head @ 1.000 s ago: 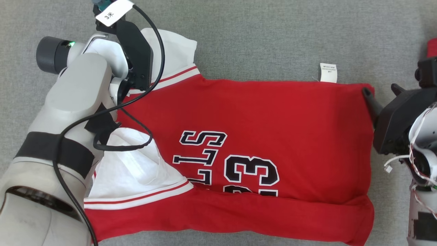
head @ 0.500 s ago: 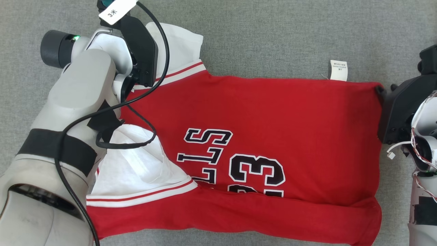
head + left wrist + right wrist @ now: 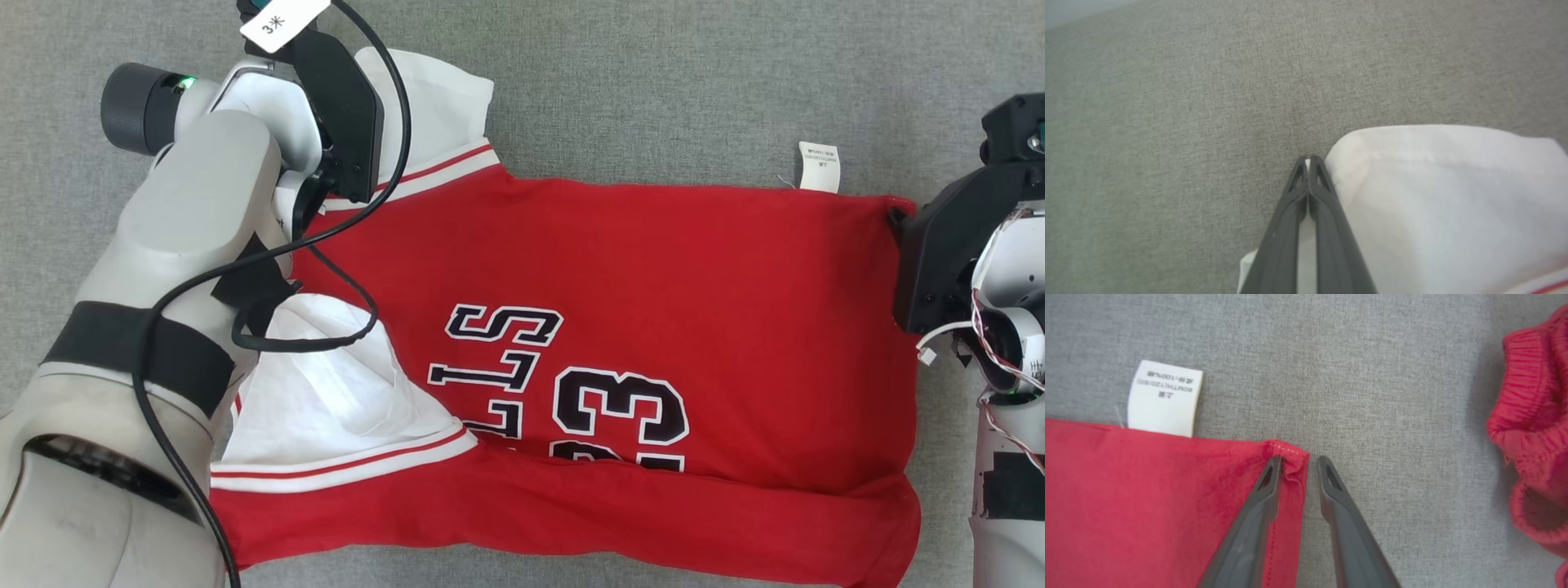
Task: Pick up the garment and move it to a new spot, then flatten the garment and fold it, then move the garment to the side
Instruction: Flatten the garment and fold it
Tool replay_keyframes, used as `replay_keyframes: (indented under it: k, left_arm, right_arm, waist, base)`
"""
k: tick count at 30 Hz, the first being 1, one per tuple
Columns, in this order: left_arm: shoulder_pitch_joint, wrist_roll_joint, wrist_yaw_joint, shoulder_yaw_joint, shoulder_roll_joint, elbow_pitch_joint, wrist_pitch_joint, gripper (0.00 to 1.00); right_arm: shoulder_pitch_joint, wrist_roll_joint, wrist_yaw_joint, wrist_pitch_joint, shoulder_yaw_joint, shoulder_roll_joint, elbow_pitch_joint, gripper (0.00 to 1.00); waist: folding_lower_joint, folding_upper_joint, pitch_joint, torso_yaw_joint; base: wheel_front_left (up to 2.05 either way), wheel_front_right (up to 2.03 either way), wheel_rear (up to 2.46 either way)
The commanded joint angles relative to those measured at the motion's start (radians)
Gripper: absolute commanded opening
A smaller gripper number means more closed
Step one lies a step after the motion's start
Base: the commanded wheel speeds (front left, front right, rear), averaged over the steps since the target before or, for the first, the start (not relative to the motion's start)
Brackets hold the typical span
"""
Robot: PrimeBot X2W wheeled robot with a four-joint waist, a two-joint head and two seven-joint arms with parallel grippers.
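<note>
The garment (image 3: pixel 653 269) is a red jersey with white sleeves and black lettering, lying on the grey cloth surface with its near side folded over part of the lettering. My left gripper (image 3: pixel 1308 158) is at its far left end, shut, with the white sleeve (image 3: pixel 1433 204) pressed against its fingers and white cloth showing in the slit between them. My right gripper (image 3: pixel 1300 459) is at the jersey's far right corner (image 3: pixel 1290 453). Its jaws stand partly apart. One finger (image 3: pixel 1257 506) rests on the red cloth, the bunched hem lies between the two, and a strip of grey shows beside the other finger.
A white care label (image 3: pixel 819 167) sticks out from the jersey's far edge near the right corner. Another red piece with ribbed cuffs (image 3: pixel 1531 428) lies to the right of my right gripper. A black cable (image 3: pixel 392 147) loops over the left arm. Grey surface (image 3: pixel 653 73) stretches beyond the jersey.
My right gripper's fingers have come in from wide apart to a narrow gap around the jersey's corner. The whole picture has slid slightly right. My left gripper stays shut.
</note>
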Motion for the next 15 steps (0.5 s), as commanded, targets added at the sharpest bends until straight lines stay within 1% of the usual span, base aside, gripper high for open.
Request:
replay_keyframes:
  k: [1, 5, 7, 8, 9, 10, 15]
  left_arm:
    - [0.011, -0.01, 0.002, -0.009, 0.002, 0.005, 0.01, 0.0]
    - [0.012, -0.017, 0.005, -0.015, 0.002, -0.002, 0.011, 0.0]
    - [0.013, -0.021, 0.005, -0.019, 0.002, -0.008, 0.013, 0.0]
    - [0.013, -0.023, 0.005, -0.021, 0.002, -0.011, 0.013, 0.0]
    - [0.012, -0.026, 0.005, -0.023, 0.002, -0.012, 0.013, 0.0]
    - [0.01, -0.027, 0.006, -0.025, 0.002, -0.013, 0.011, 0.0]
    - [0.002, -0.036, 0.011, -0.032, 0.002, -0.01, 0.006, 0.0]
  right_arm:
    - [-0.002, -0.011, 0.0, 0.017, 0.008, 0.004, 0.016, 0.47]
    - [0.001, -0.007, 0.0, 0.049, 0.005, 0.004, 0.028, 0.47]
    - [0.006, -0.011, 0.0, 0.069, 0.0, 0.004, 0.038, 0.4]
    - [0.007, -0.018, 0.0, 0.075, -0.003, 0.004, 0.042, 0.31]
    - [0.007, -0.024, 0.0, 0.077, -0.006, 0.003, 0.045, 0.18]
    - [0.006, -0.021, 0.0, 0.08, -0.006, 0.002, 0.049, 0.0]
    - [-0.008, -0.045, -0.001, 0.059, -0.019, -0.001, 0.064, 0.0]
  waist:
    - [0.0001, 0.0, 0.001, 0.001]
    - [0.0001, 0.0, 0.002, 0.002]
    - [0.0001, 0.0, 0.002, 0.002]
    - [0.0001, 0.0, 0.002, 0.002]
    - [0.0001, 0.0, 0.002, 0.003]
    - [0.0001, 0.0, 0.003, 0.003]
    - [0.0001, 0.0, 0.003, 0.001]
  base:
    - [0.0, 0.0, 0.0]
    - [0.0, 0.0, 0.0]
    - [0.0, 0.0, 0.0]
    - [0.0, 0.0, 0.0]
    - [0.0, 0.0, 0.0]
    - [0.0, 0.0, 0.0]
    - [0.0, 0.0, 0.0]
